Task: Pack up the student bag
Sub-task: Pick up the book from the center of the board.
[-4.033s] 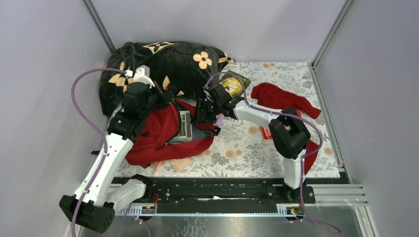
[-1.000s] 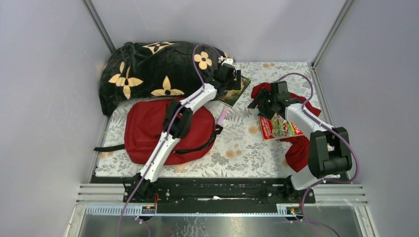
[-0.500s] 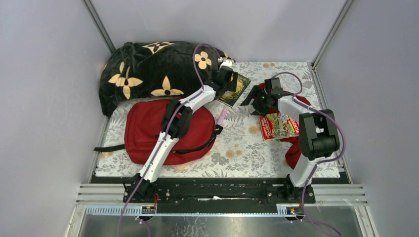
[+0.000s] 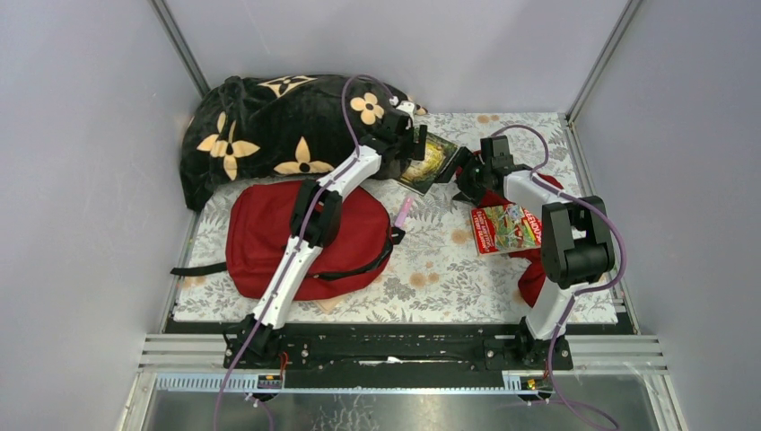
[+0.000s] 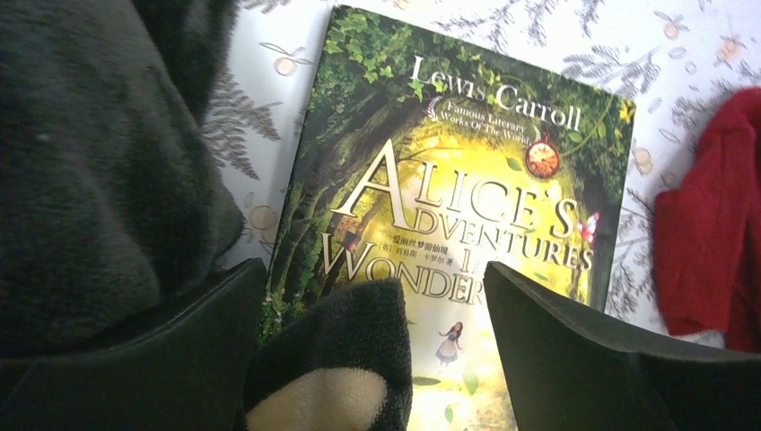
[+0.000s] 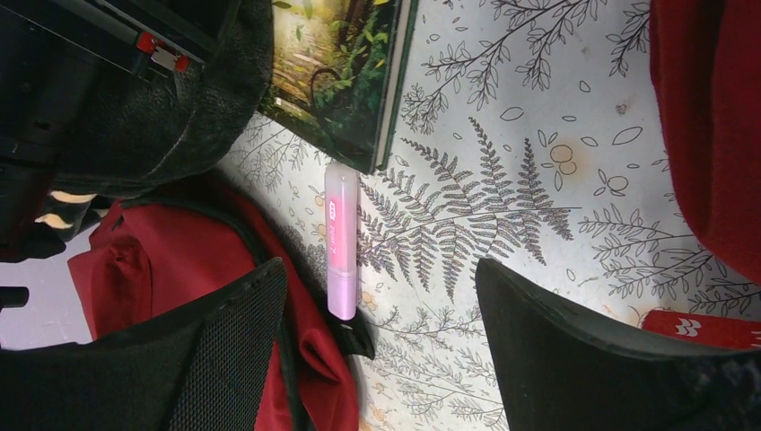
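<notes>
The student bag (image 4: 269, 235), a dark-red backpack with black straps, lies flat at the left of the mat; its edge also shows in the right wrist view (image 6: 179, 260). My left arm reaches across it. My left gripper (image 4: 406, 144) is open over the near end of a green Alice book (image 4: 431, 160) (image 5: 467, 206). A black blanket corner (image 5: 336, 359) pokes up between its jaws (image 5: 372, 278). My right gripper (image 4: 467, 175) (image 6: 381, 269) is open and empty, just right of the book, near a pink pen (image 6: 341, 242) (image 4: 403, 212).
A black flowered blanket (image 4: 287, 126) is heaped at the back left, touching the green book. A limp red garment (image 4: 547, 189) lies at the right, with a red book (image 4: 505, 229) on it. Grey walls close in the mat on three sides.
My right gripper has swung right and opened wider. My left gripper has moved far right and slightly back, down to the green book.
</notes>
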You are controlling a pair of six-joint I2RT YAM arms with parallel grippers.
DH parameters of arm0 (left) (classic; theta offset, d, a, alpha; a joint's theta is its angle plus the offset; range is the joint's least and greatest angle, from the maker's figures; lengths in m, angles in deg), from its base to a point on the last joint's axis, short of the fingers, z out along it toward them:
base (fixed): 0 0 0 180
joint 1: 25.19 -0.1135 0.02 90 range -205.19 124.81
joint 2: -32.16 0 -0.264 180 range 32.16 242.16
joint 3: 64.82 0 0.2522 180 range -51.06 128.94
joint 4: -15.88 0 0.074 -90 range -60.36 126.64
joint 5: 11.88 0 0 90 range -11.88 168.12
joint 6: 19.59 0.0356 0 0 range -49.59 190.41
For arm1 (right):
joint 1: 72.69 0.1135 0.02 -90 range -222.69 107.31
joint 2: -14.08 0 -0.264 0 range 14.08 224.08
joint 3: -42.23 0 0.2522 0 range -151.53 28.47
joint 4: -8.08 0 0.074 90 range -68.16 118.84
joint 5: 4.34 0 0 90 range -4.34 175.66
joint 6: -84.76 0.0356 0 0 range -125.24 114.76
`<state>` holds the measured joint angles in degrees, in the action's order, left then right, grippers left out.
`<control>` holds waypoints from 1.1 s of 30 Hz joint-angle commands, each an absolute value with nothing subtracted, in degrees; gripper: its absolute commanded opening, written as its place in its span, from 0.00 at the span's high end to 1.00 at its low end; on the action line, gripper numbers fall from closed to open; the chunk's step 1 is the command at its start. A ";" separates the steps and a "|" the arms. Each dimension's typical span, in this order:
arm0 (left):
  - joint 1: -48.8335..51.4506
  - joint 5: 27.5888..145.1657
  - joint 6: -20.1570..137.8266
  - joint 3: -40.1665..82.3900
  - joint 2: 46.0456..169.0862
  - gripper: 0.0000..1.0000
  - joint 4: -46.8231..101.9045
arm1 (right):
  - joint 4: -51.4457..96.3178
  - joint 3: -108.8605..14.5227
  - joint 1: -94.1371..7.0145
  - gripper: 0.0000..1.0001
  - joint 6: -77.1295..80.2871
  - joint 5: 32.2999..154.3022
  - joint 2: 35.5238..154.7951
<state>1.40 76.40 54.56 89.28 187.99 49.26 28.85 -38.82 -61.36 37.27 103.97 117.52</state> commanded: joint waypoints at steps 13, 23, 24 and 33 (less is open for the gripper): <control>4.43 97.08 55.14 79.42 182.35 0.02 55.71 | 33.78 -48.32 -63.43 0.15 32.92 96.96 122.15; 4.45 97.91 53.41 78.22 181.84 0.02 54.46 | 35.50 -55.44 -64.01 0.27 29.45 95.16 131.53; 4.39 97.89 53.25 78.11 181.91 0.02 54.43 | 35.95 -56.08 -64.01 0.27 29.04 94.51 132.33; 2.67 98.48 51.87 76.75 182.25 0.02 54.31 | 36.97 -56.55 -63.99 0.27 26.78 91.24 134.29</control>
<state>3.23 96.84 53.42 79.11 181.98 50.03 35.18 -56.13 -63.87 29.05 94.35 133.19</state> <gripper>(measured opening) 0.984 0.731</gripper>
